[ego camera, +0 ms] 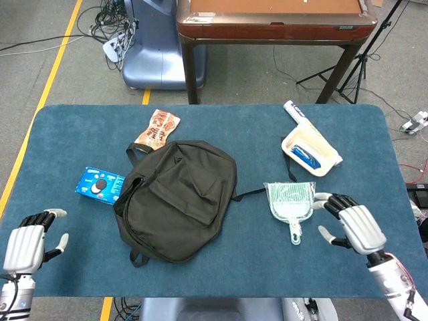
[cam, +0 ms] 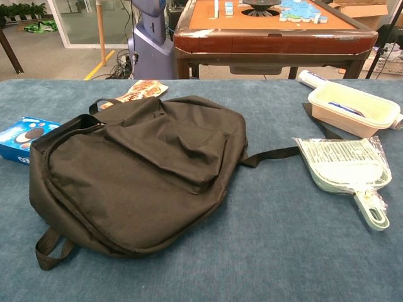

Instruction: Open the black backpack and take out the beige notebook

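The black backpack (ego camera: 177, 197) lies flat and partly unzipped in the middle of the blue table; the chest view shows it (cam: 135, 170) filling the left half. No beige notebook shows in either view. My left hand (ego camera: 25, 244) hovers at the table's front left corner, fingers apart and empty, well left of the backpack. My right hand (ego camera: 352, 223) hangs at the front right, fingers spread and empty, just right of the dustpan. Neither hand appears in the chest view.
A pale green dustpan (ego camera: 291, 200) lies right of the backpack, with a white container (ego camera: 309, 152) holding a blue item behind it. A blue cookie box (ego camera: 100, 185) and a snack packet (ego camera: 157, 127) lie left of and behind the backpack. A backpack strap (cam: 274, 153) trails toward the dustpan.
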Robot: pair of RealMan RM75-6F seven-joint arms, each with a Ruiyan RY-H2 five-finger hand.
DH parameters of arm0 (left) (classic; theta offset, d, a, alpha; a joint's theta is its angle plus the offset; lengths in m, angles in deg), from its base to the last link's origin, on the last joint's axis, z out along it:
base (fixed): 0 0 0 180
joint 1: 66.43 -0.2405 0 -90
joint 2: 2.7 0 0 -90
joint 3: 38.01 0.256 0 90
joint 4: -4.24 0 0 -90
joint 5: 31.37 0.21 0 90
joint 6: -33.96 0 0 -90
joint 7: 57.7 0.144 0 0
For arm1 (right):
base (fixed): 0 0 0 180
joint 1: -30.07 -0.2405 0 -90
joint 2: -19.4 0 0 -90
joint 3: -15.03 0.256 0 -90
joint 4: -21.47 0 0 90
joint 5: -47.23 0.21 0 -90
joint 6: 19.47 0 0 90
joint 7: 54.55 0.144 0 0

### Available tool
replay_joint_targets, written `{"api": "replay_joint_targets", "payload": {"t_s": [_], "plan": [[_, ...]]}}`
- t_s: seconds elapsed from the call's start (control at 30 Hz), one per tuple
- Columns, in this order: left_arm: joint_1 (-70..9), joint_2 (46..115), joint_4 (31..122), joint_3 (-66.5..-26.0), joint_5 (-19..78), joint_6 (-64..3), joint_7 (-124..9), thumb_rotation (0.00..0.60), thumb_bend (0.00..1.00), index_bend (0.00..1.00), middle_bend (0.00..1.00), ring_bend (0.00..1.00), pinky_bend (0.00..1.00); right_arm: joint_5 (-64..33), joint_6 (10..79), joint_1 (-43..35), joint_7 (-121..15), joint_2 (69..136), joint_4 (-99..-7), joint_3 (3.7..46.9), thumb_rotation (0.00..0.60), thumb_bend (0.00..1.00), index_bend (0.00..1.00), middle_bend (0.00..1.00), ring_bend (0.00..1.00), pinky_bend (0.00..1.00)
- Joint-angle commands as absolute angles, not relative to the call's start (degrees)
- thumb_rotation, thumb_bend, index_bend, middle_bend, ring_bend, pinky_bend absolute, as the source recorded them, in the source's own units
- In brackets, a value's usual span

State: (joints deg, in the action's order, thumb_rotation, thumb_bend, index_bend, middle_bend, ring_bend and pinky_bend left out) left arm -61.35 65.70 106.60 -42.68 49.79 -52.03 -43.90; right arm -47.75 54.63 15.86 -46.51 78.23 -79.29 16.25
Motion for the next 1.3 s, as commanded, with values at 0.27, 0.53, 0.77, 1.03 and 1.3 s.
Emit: {"api": "replay_joint_targets", "payload": {"t_s": [0.27,0.53,0.77,1.03,1.3], "plan": [[-61.6,65.01,106.78,-41.95,51.18,-52.54,-44.58,0.6,0.31,0.34,0.3,0.3,0.25,-49.48,42.28,6.0,-49.34,78.9,-84.57,17.49,0.6,0.3,0.31,0.22,0.19,0.26],[-61.84,64.54,107.35,-41.39,52.35,-52.98,-44.51,0.6,0.31,0.34,0.3,0.3,0.25,-49.78,32.57,-2.15,-53.52,84.19,-84.84,18.8,0.6,0.25,0.31,0.22,0.18,0.26],[-62.08,64.29,108.18,-41.1,52.99,-53.45,-44.08,0.6,0.31,0.34,0.3,0.3,0.25,-48.04,25.11,-9.15,-61.44,93.38,-79.96,20.58,0.6,0.16,0.31,0.21,0.15,0.26],[-62.74,63.88,109.35,-40.58,53.59,-54.18,-44.29,0.6,0.31,0.34,0.3,0.3,0.25,-46.6,22.26,-14.07,-67.54,103.46,-70.63,21.21,0.6,0.14,0.29,0.2,0.11,0.26],[-63.48,63.19,110.21,-40.27,53.48,-54.64,-45.52,0.6,0.31,0.34,0.3,0.3,0.25,-48.59,24.58,-16.44,-70.05,112.27,-60.77,19.84,0.6,0.13,0.29,0.19,0.1,0.26]]}}
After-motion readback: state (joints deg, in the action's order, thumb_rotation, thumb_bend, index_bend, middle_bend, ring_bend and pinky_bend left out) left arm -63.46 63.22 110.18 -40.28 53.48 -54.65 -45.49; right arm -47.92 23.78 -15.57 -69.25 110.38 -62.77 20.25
